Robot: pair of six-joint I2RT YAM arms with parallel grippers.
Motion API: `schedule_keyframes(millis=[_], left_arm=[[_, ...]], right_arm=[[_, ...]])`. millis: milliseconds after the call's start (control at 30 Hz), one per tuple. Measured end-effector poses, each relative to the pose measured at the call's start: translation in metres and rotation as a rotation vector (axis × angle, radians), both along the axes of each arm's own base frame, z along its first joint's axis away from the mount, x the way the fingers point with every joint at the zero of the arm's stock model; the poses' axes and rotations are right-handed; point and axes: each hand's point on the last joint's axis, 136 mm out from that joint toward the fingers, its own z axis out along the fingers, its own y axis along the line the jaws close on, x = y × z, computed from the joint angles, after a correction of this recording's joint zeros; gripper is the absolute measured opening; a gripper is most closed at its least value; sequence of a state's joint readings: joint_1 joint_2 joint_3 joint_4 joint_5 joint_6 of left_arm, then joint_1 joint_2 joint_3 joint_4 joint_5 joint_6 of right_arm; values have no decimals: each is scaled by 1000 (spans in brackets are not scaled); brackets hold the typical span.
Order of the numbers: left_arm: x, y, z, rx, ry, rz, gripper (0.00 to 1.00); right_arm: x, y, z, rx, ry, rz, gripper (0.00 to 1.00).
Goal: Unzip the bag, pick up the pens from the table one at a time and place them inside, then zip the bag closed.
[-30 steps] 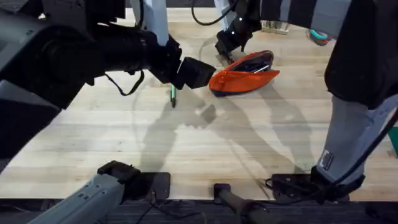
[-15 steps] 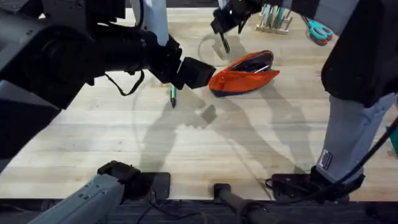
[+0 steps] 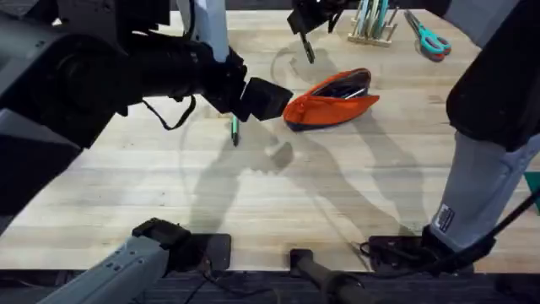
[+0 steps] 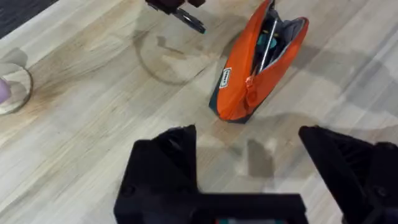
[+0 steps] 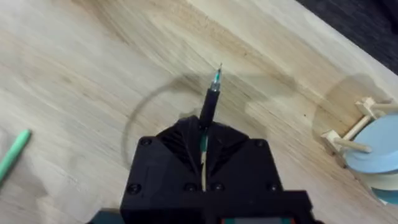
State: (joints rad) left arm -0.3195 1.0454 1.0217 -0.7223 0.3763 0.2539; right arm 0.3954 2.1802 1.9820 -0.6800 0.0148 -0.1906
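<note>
**Black pen lifted, ready to go into the open pouch**

Seen from overhead, the right end effector [image 3: 305,34] hangs above the far side of the wooden desk [image 3: 253,194], its fingers closed on a black pen [image 3: 309,52] that points down. The orange pencil pouch [image 3: 331,100] lies just beside it, already unzipped, dark lining showing. The left end effector [image 4: 249,155] hovers near the pouch's end with its fingers spread wide and empty. A green pen [image 3: 234,129] lies on the desk below the left arm. The step in hand looks like placing the first pen; next, the right arm should carry its tip over the opening, lower it and let go
</note>
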Motion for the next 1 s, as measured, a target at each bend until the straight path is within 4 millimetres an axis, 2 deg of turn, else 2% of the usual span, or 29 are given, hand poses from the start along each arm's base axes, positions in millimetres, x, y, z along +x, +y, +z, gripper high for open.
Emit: schedule_keyframes(millis=[100,167,367,467,767,867,1000], left_arm=[[0,0,0,0,0,0,992],[0,0,0,0,0,0,993],[0,0,0,0,1,0,993],[0,0,0,0,1,0,993],[0,0,0,0,0,0,993],[0,0,0,0,1,0,993],[0,0,0,0,0,0,993]], right_arm=[[-5,-2,3,-30,-2,42,31],[-9,-4,13,-54,-15,81,31],[-33,-14,68,-130,-95,219,31],[-47,-20,88,-169,-116,280,31],[-86,-34,105,-259,-93,480,31],[-95,-41,122,-238,-133,527,31],[-112,-66,146,-207,-190,553,31]])
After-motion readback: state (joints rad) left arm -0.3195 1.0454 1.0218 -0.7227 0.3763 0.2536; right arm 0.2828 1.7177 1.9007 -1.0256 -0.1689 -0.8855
